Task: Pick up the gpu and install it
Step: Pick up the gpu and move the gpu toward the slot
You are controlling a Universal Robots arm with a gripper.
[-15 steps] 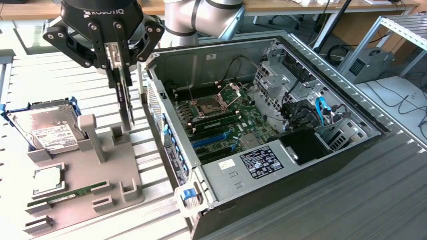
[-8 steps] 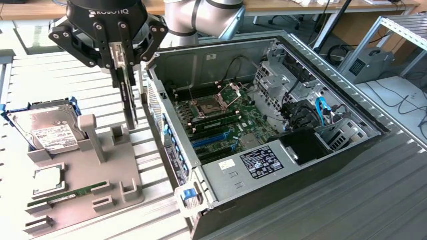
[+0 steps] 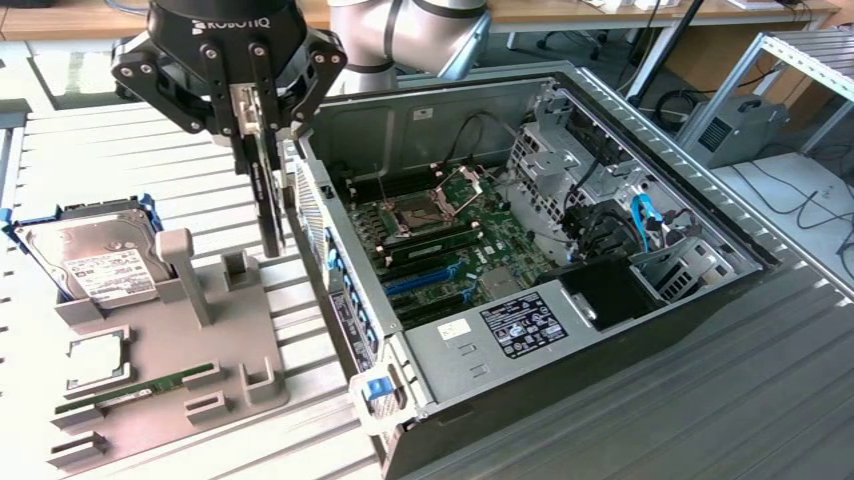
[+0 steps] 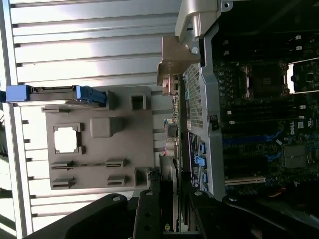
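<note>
The gpu (image 3: pixel 271 195), a slim dark card, hangs on edge from my gripper (image 3: pixel 258 118), whose fingers are shut on its upper part. It is in the air above the grey fixture plate (image 3: pixel 200 340), just outside the perforated rear wall of the open computer case (image 3: pixel 350 300), on the exterior view's left of it. In the wrist view the gpu (image 4: pixel 169 144) runs away from my gripper (image 4: pixel 169 211) between the two black fingers (image 4: pixel 147 214), with its silvery bracket (image 4: pixel 174 62) at the far end. The motherboard (image 3: pixel 461 235) with its blue slots (image 3: pixel 427 282) lies open inside the case.
A hard drive (image 3: pixel 94 255) in a blue caddy stands at the fixture's far left. A green memory stick (image 3: pixel 134 392) and a square chip (image 3: pixel 94 362) lie in the fixture. Upright grey posts (image 3: pixel 180 275) rise from the plate near the card. Cables and a drive cage (image 3: pixel 627 230) crowd the case's right.
</note>
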